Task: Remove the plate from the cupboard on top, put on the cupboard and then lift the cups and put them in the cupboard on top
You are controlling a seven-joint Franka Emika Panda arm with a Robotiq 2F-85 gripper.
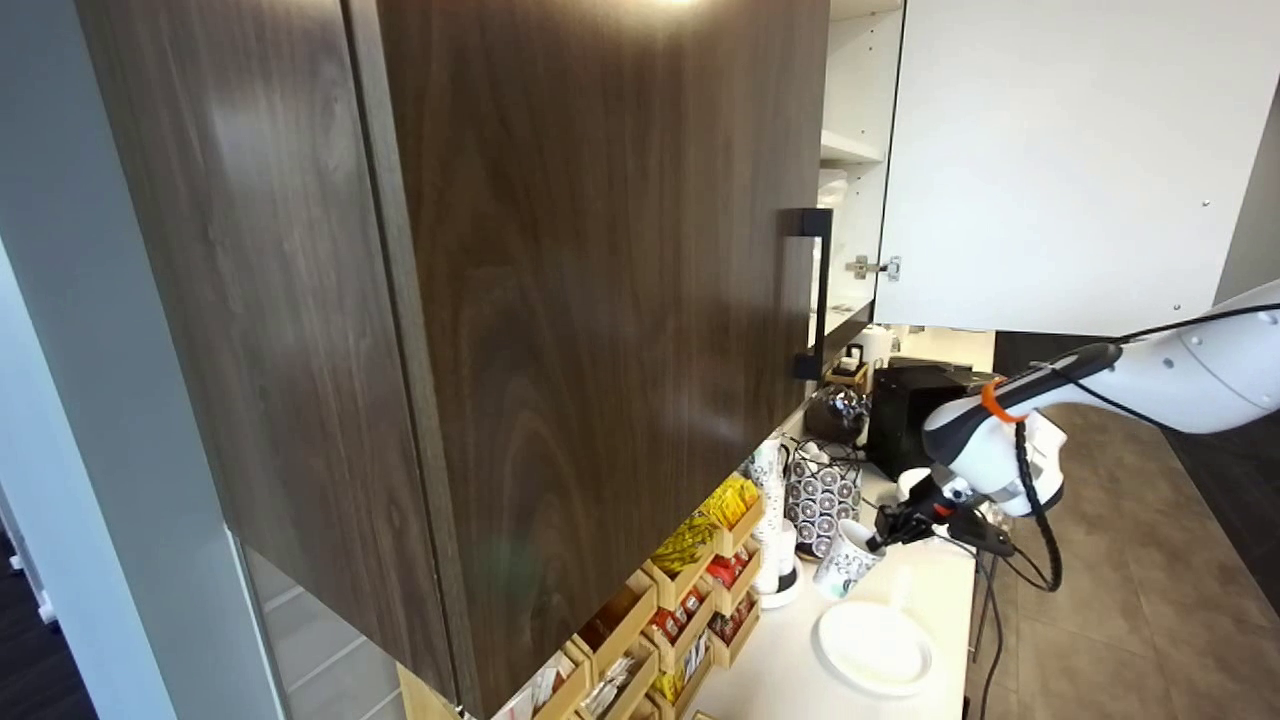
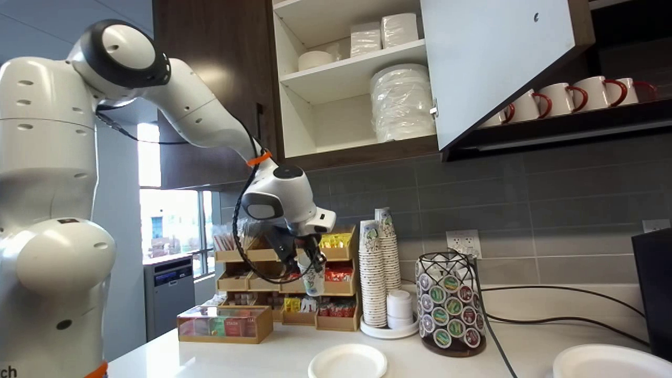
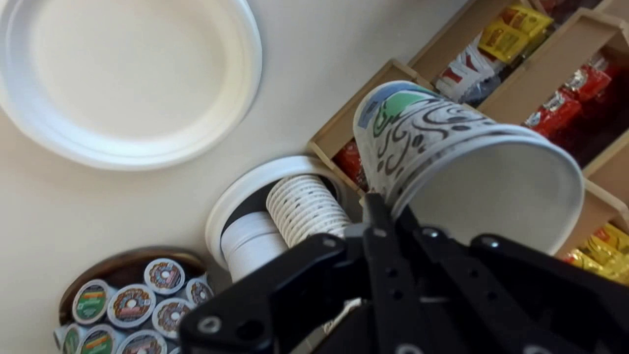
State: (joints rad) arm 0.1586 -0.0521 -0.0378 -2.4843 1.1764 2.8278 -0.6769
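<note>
- One round white plate (image 1: 875, 648) with raised rim lies flat on the pale bench (image 1: 772, 660) in an exterior view.
- In an exterior view, the cupboard on top (image 2: 341, 123) stands open, white inside; the paper cup (image 2: 314, 282) hangs tilted over the bench.
- In the wrist view, the closed jaws pinch the paper cup at its double-looking rim; black swirls decorate its white side.

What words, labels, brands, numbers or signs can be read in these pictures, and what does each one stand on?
"ch", cut off by the picture's edge: low on the robot arm, in an exterior view.
"STASH": on the boxed sachets, in an exterior view.
Too small or blurred to read: print on the coffee pods, yellow packets, red packets and patterned cup.
</note>
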